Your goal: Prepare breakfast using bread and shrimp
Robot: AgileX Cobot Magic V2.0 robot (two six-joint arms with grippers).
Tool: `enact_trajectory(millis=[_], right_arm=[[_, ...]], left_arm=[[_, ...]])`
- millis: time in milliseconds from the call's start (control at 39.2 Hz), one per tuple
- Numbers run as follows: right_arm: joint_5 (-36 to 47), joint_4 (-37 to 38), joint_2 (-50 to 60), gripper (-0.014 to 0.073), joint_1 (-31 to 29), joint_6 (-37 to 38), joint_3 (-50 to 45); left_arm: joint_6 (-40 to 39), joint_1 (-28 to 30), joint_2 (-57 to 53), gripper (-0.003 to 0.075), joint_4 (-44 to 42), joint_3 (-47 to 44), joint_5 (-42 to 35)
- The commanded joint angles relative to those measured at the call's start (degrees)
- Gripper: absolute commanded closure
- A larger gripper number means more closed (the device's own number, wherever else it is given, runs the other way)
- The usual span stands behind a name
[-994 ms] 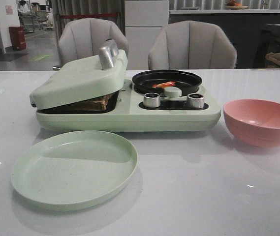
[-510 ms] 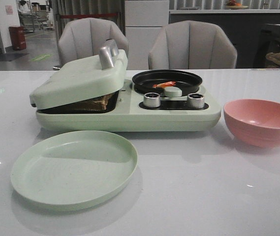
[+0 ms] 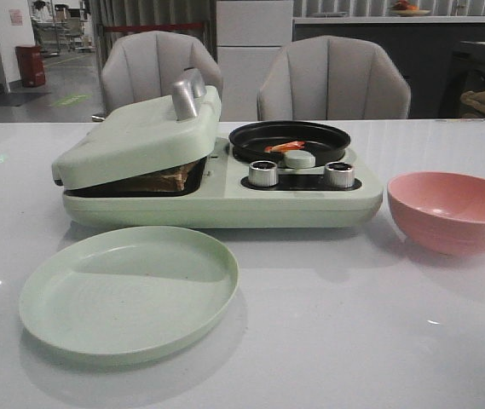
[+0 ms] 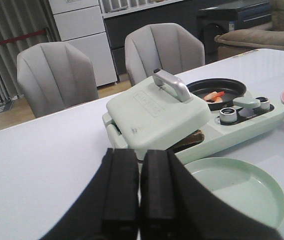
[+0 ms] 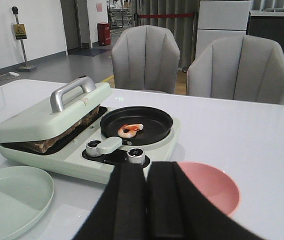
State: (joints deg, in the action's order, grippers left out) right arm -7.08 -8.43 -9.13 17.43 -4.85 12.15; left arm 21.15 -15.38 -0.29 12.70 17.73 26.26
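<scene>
Sitting clenched, both pincers (image 4: pixel 139 190) (image 5: pixel 146 200) face one shrimp (image 5: pixel 130 130), one plate (image 3: pixel 128 291), one bowl (image 3: pixel 452 210).

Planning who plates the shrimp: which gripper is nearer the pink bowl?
Right. The right gripper hangs just in front of the pink bowl; the left gripper sits by the green plate, the bowl far across.
</scene>
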Motion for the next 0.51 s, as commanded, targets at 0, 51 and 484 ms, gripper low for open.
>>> enact_trajectory(millis=[0,51,484], right_arm=[[4.39,0.10,-0.37,0.0468,-0.05,-0.33,1.58],[4.39,0.10,-0.37,0.0468,-0.05,-0.33,1.58],[4.39,0.10,-0.37,0.0468,-0.05,-0.33,1.58]], left_arm=[[-0.47,-0.18,-0.92,0.0606,1.00,1.34,-4.27],[-0.47,-0.18,-0.92,0.0606,1.00,1.34,-4.27],[-0.47,-0.07,-0.84,0.0606,0.02,0.56,-4.51]])
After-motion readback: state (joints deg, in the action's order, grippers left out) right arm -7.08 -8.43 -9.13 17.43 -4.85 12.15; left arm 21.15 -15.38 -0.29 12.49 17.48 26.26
